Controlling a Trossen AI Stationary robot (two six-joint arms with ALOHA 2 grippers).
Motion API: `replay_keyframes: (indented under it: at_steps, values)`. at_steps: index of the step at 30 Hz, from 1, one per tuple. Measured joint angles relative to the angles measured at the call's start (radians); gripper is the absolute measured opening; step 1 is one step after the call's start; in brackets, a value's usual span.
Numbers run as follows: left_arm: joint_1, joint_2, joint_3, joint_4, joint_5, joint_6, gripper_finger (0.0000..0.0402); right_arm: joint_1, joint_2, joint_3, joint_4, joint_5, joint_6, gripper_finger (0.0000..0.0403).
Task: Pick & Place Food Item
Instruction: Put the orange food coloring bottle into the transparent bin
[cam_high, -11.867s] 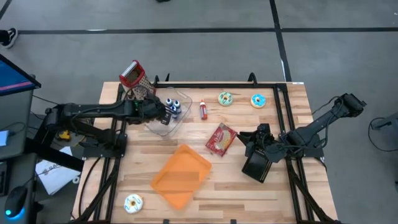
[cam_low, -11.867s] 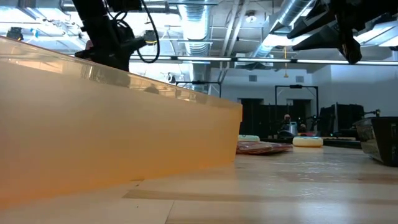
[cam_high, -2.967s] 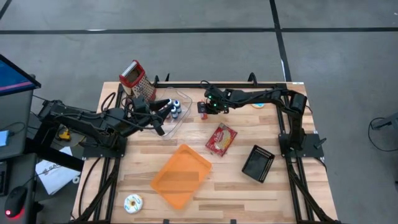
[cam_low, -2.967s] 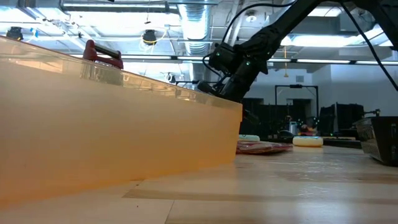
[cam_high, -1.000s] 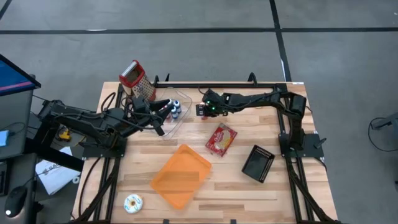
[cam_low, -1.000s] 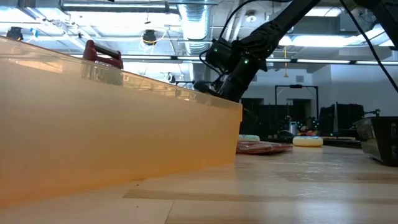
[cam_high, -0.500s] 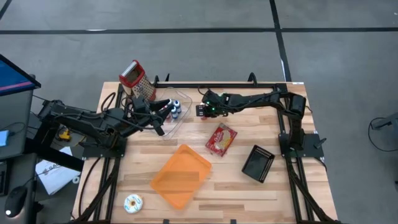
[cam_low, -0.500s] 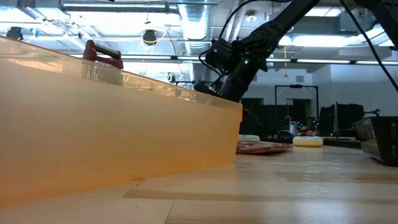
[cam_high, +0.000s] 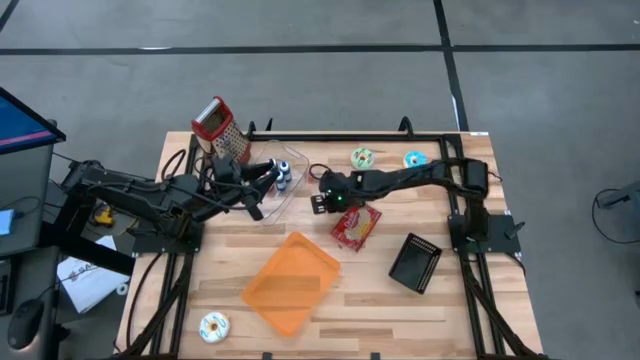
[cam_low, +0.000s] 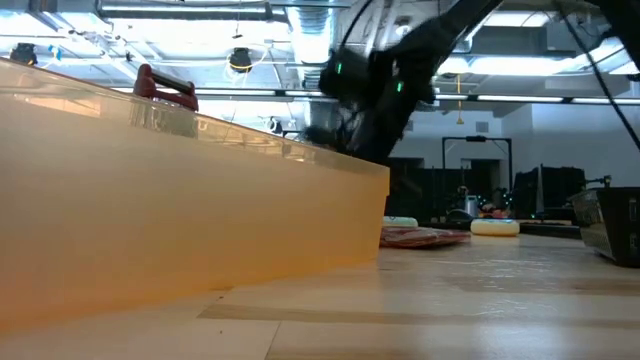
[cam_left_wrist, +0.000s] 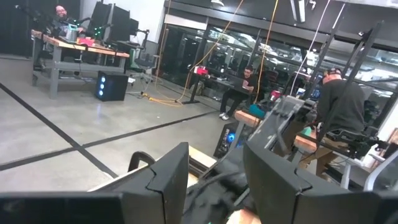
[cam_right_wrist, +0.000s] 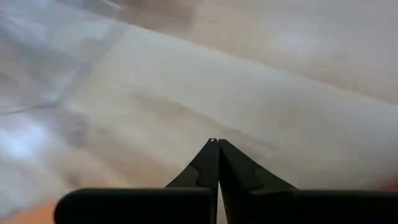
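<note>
Past the left gripper, whose two dark fingers stand apart with nothing between them, a grey concrete floor stretches toward desks with monitors, a seated person and a standing person.

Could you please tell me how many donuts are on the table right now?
3: one green-iced donut and one blue-iced donut near the far edge, and one white-iced donut at the near left corner. None seems hidden.

Orange tray; red packet; black basket.
</note>
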Motion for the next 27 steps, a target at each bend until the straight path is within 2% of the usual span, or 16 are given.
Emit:
replay_keyframes:
  at_steps: [4, 8, 15, 27]
  values:
    - [-0.005, 0.000, 0.000, 0.005, -0.002, -0.003, 0.0149, 0.020, -0.068, 0.002, -0.008, 0.130, -0.003, 0.0000]
    - [-0.005, 0.000, 0.000, 0.005, -0.002, -0.004, 0.0149, -0.045, -0.101, 0.003, -0.003, 0.205, -0.008, 0.0000]
    - [-0.005, 0.000, 0.000, 0.005, -0.002, -0.023, 0.0149, -0.157, -0.091, 0.002, 0.067, 0.196, 0.000, 0.0000]
    - [-0.004, 0.000, 0.000, 0.007, -0.003, -0.039, 0.0149, -0.211, 0.007, 0.007, 0.168, 0.154, 0.057, 0.0000]
